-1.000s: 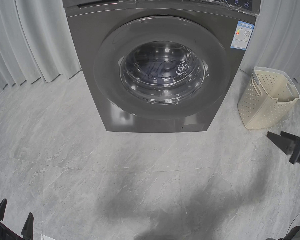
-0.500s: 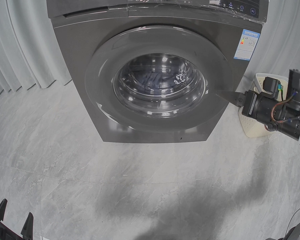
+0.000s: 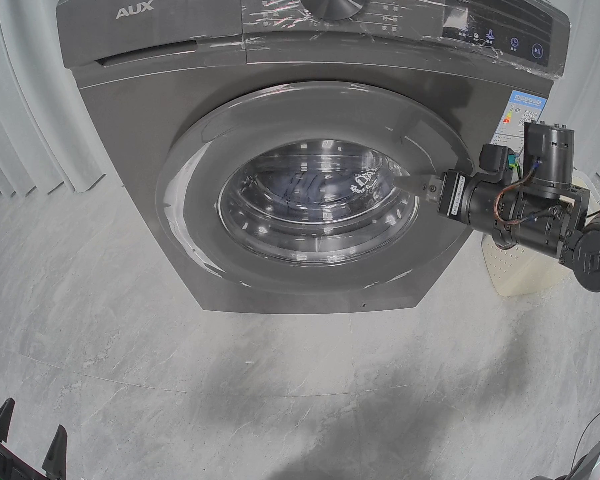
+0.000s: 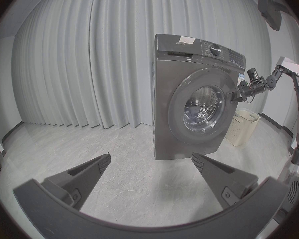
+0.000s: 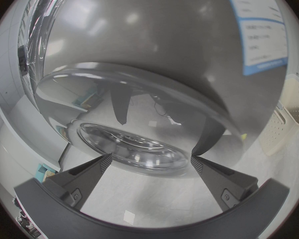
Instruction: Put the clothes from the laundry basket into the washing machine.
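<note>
The washing machine (image 3: 180,135) stands on the grey tiled floor (image 3: 247,381) with its round door (image 3: 200,188) shut. Through the door's glass window (image 3: 317,201), some dark cloth (image 3: 313,185) with a white pattern lies in the drum. The shut door stands between the drum and the right claw (image 5: 150,156), which is up at the door's right edge with its fingers apart and nothing between them. Whether it touches the door cannot be told.

The cream laundry basket (image 4: 241,125) stands on the floor just beside the machine's right side. In the head view the right arm hides much of it, and what it holds cannot be seen.

The left claw (image 3: 33,416) hangs low over the floor, well apart from the machine, open and empty. Pale curtains (image 3: 20,101) hang behind the machine, and a blue-edged label (image 3: 523,111) sits on its front near the top right.
</note>
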Robot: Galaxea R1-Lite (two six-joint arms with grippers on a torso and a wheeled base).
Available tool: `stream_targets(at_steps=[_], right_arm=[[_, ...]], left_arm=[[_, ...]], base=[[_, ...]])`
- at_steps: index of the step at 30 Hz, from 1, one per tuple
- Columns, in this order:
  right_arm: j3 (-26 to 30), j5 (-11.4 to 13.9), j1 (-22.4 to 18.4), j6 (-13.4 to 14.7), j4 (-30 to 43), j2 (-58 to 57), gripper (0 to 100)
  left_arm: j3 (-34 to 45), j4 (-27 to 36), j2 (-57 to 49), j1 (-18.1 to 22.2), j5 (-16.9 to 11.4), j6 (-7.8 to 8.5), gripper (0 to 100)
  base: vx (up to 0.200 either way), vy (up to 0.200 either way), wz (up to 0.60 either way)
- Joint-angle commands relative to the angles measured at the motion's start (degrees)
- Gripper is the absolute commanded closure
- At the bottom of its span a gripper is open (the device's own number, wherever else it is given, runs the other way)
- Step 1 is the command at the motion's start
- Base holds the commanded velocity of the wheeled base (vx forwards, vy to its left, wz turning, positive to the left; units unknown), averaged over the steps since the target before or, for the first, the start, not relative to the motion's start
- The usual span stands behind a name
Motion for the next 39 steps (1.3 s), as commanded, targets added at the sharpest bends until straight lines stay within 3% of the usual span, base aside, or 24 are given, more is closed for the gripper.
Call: stream_targets(at_steps=[1, 3, 4, 5, 7, 9, 12, 15, 17, 21, 26, 27, 28, 29, 30, 32, 33, 35, 36, 37, 38, 39], right_arm=[[28.76, -0.16, 6.07, -4.30, -7.76, -24.37, 0], [38.08, 4.50, 12.22, -7.02, -5.91, -36.50, 0], [41.50, 6.43, 12.75, -7.99, -5.04, -40.54, 0], [43.17, 7.40, 12.04, -8.43, -4.86, -42.21, 0], [51.70, 12.06, 6.42, -11.59, -3.72, -51.09, 0], [55.21, 13.11, 4.57, -12.03, -1.70, -58.83, 0], [54.95, 11.62, 0.97, -11.77, 7.45, -67.97, 0], [53.02, 8.02, -7.29, -12.56, 18.34, -76.67, 0], [52.67, 7.49, -12.22, -13.17, 23.53, -80.97, 0], [54.07, 7.40, -19.86, -14.58, 29.33, -91.70, 0], [58.99, 7.31, -22.67, -16.07, 29.42, -96.35, 0], [59.52, 4.76, -22.59, -16.69, 27.40, -96.35, 0], [59.52, 3.97, -22.59, -16.87, 27.31, -96.35, 0], [59.17, -1.74, -22.67, -17.31, 28.19, -96.35, 0], [58.73, -5.78, -22.67, -18.27, 29.95, -96.35, 0], [58.20, -8.16, -22.67, -19.50, 31.09, -96.35, 0], [58.03, -9.04, -22.76, -21.61, 31.18, -96.35, 0], [58.11, -6.40, -22.67, -22.58, 30.91, -96.35, 0], [58.99, -0.95, -22.67, -23.90, 30.65, -96.35, 0], [60.14, 2.74, -22.76, -24.51, 29.86, -96.35, 0], [60.14, 2.74, -22.67, -24.16, 29.42, -96.35, 0], [60.14, 0.63, -22.50, -22.93, 29.51, -96.35, 0]], left_arm=[[0.92, 0.06, -0.74, 0.01, 0.05, 0.02, 0], [0.92, 0.06, -0.74, 0.01, 0.05, -0.07, 0], [0.92, 0.06, -0.74, 0.01, 0.14, -0.07, 0], [0.92, 0.06, -0.74, 0.01, 0.14, -0.07, 0], [0.92, 0.06, -0.74, -0.07, 0.14, -0.07, 0], [0.92, 0.06, -0.74, -0.07, 0.14, -0.07, 0], [0.92, 0.06, -0.66, -0.07, 0.05, -0.07, 0], [0.92, 0.06, -0.74, -0.07, 0.05, 0.02, 0], [0.92, 0.06, -0.66, -0.07, 0.05, 0.02, 0], [0.92, 0.06, -0.74, -0.07, 0.05, -0.07, 0], [0.92, -0.03, -0.66, -0.07, 0.05, -0.07, 0], [0.92, 0.06, -0.74, -0.07, 0.05, -0.07, 0], [0.92, -0.03, -0.74, -0.07, 0.05, -0.07, 0], [0.92, 0.06, -0.74, -0.07, 0.05, -0.07, 0], [0.92, -0.03, -0.74, -0.07, 0.05, 0.02, 0], [0.92, 0.06, -0.74, -0.07, 0.05, -0.07, 0], [0.92, 0.06, -0.74, -0.07, 0.14, -0.07, 0], [0.92, 0.06, -0.74, -0.07, 0.23, -0.07, 0], [0.92, 0.06, -0.74, -0.07, 0.23, -0.07, 0], [0.92, -0.03, -0.74, -0.07, 0.31, -0.07, 0], [0.92, -0.03, -0.74, -0.07, 0.31, -0.07, 0], [0.92, 0.06, -0.74, -0.07, 0.31, -0.07, 0]], base=[[0.000, 0.000, 0.00], [0.000, 0.000, 0.00], [0.000, 0.000, 0.00], [0.000, 0.000, 0.00], [0.000, 0.000, 0.00], [0.000, 0.000, 0.00], [0.000, 0.000, 0.00], [0.000, 0.000, 0.00], [0.000, 0.000, 0.00], [0.000, 0.000, 0.00], [0.000, 0.000, 0.00], [0.000, 0.000, 0.00], [0.000, 0.000, 0.00], [0.000, 0.000, 0.00], [0.000, 0.000, 0.00], [0.000, 0.000, 0.00], [0.000, 0.000, 0.00], [0.000, 0.000, 0.00], [0.000, 0.000, 0.00], [0.000, 0.000, 0.00], [0.000, 0.000, 0.00], [0.000, 0.000, 0.00]])
